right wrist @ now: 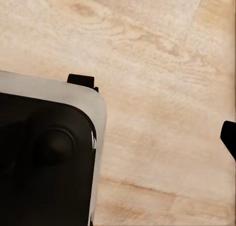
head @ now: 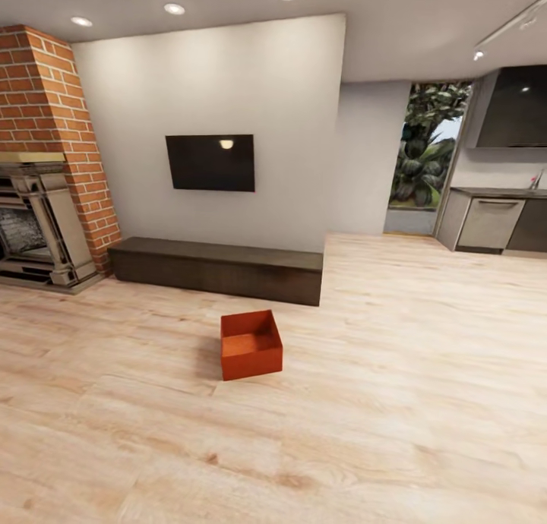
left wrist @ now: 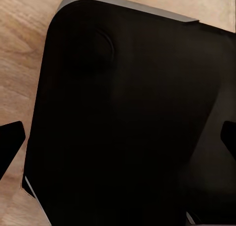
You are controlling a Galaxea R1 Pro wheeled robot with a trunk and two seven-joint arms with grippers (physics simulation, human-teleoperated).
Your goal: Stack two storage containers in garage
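One orange-red storage container [head: 251, 345] stands open-topped on the living room's light wood plank floor [head: 395, 402], a short way in front of the long dark bench [head: 216, 267]. The second container and the garage are out of view. In the left wrist view my left gripper [left wrist: 118, 142] hangs open over my own black base [left wrist: 132, 113], its dark fingertips [left wrist: 11, 140] at the picture's two sides with nothing between them. In the right wrist view my right gripper [right wrist: 118, 142] hangs open over bare planks beside the base [right wrist: 44, 157], one fingertip [right wrist: 229, 137] showing at the edge.
A black TV [head: 210, 162] hangs on the white wall above the bench. The red brick fireplace [head: 42, 205] stands at the left. At the right the room opens toward a kitchen with grey cabinets [head: 494, 222] and a window with plants [head: 425, 148]. Wide wood floor surrounds the container.
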